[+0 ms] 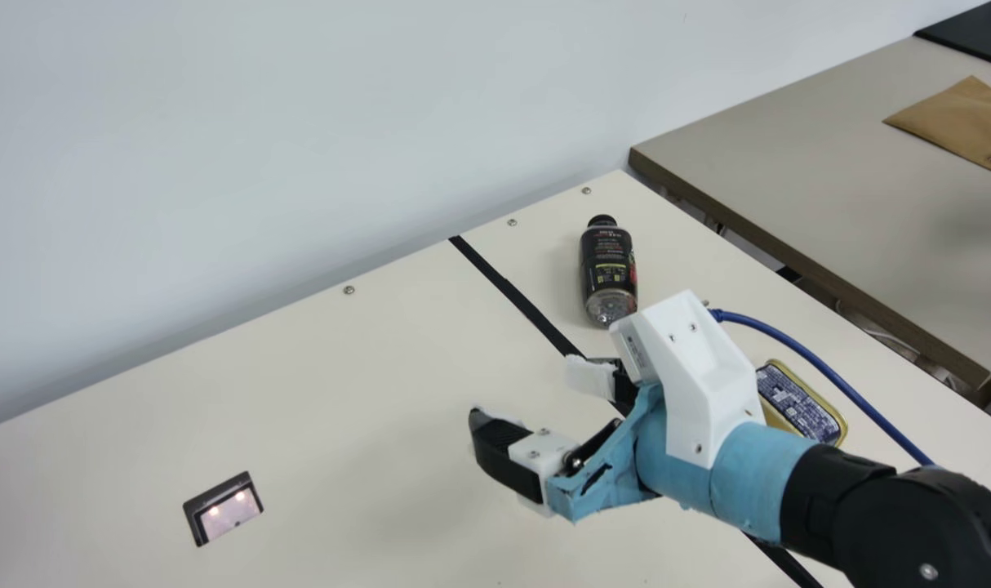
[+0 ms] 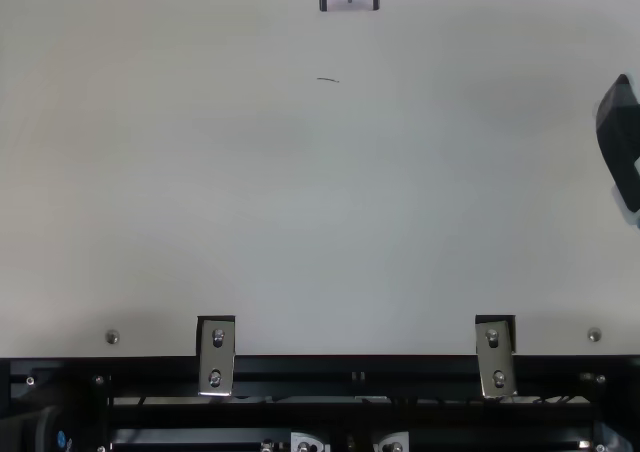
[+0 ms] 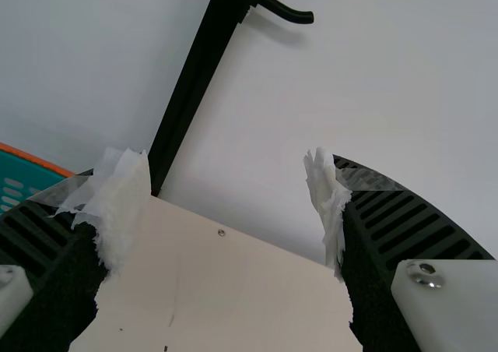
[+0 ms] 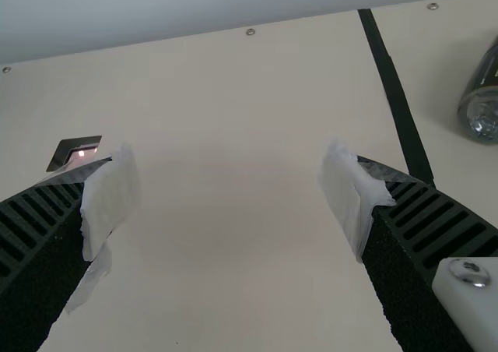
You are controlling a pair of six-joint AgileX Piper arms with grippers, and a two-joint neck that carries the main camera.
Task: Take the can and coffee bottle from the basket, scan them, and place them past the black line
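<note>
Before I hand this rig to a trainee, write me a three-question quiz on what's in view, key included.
1. True or false: the coffee bottle and the can lie on the same side of the black line.
2. Fill in the blank: the lit scanner window, set into the table, is on the ____ side of that line from the bottle.
3. What does the right pincer hold? A) the can B) the coffee bottle C) nothing

Key: 1. True; 2. opposite; 3. C
</note>
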